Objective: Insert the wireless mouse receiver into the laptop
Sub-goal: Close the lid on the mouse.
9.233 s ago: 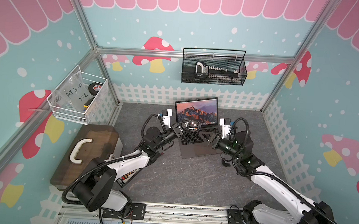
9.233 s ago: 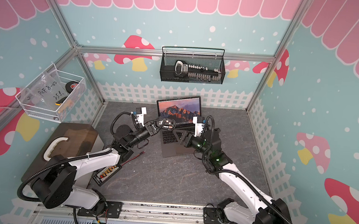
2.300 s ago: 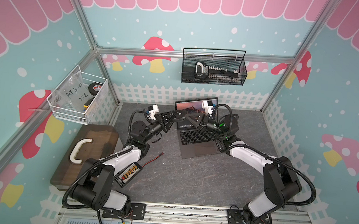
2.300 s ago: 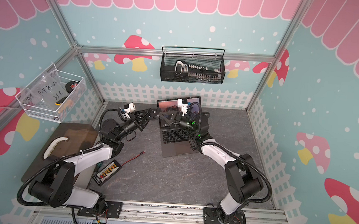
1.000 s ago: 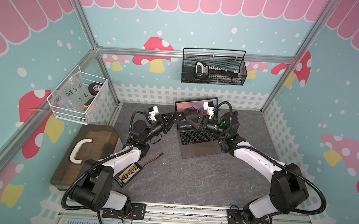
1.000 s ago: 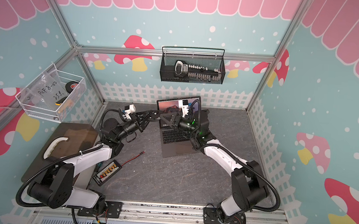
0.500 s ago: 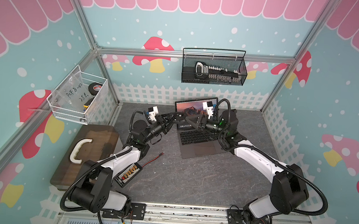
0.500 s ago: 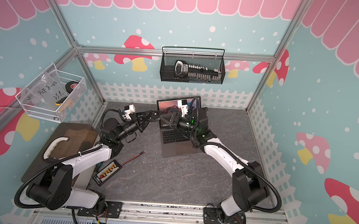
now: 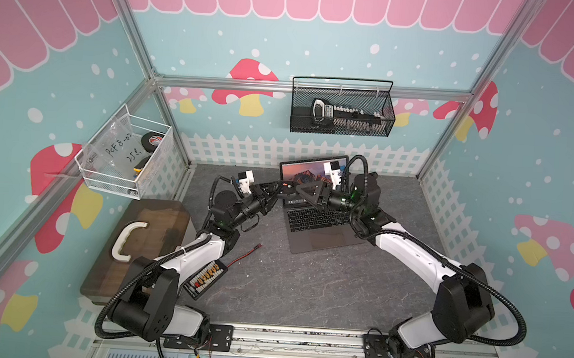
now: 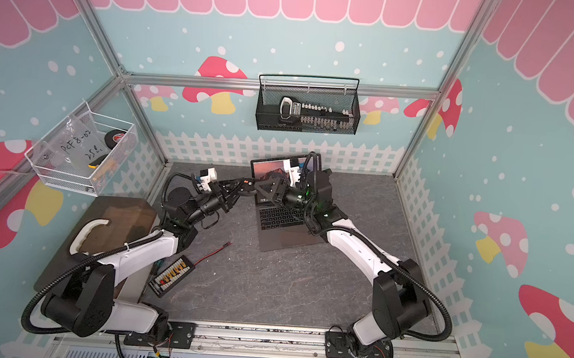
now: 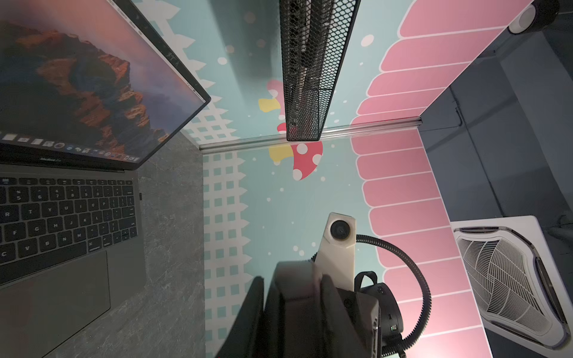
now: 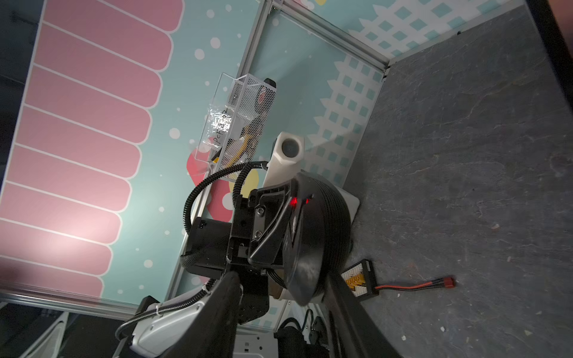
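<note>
The slim dark-grey laptop point(image 9: 319, 235) point(image 10: 285, 236) point(image 11: 62, 272) stands open at the back of the mat, its orange mountain wallpaper lit. My left gripper point(image 9: 279, 190) point(image 10: 242, 186) point(image 11: 293, 279) is shut on a black oval mouse point(image 9: 287, 189) point(image 10: 250, 184) point(image 12: 310, 223), held in the air by the laptop's left rear corner. Facing it, my right gripper point(image 9: 299, 188) point(image 10: 259, 188) point(image 12: 280, 286) is open, one finger on each side of the mouse's near end. Red lights glow on the mouse. I cannot make out the wireless mouse receiver in any view.
A brown wooden case point(image 9: 158, 226) with a white handle lies at the left. A black connector board point(image 9: 206, 278) with a red-black wire and red plug point(image 9: 257, 246) lies on the mat. A white wire basket point(image 9: 124, 161) and a black mesh basket point(image 9: 342, 111) hang on the walls.
My right gripper's jaws have drawn closer together around the mouse's end over the last several seconds. The left gripper keeps its hold, and both arms have shifted.
</note>
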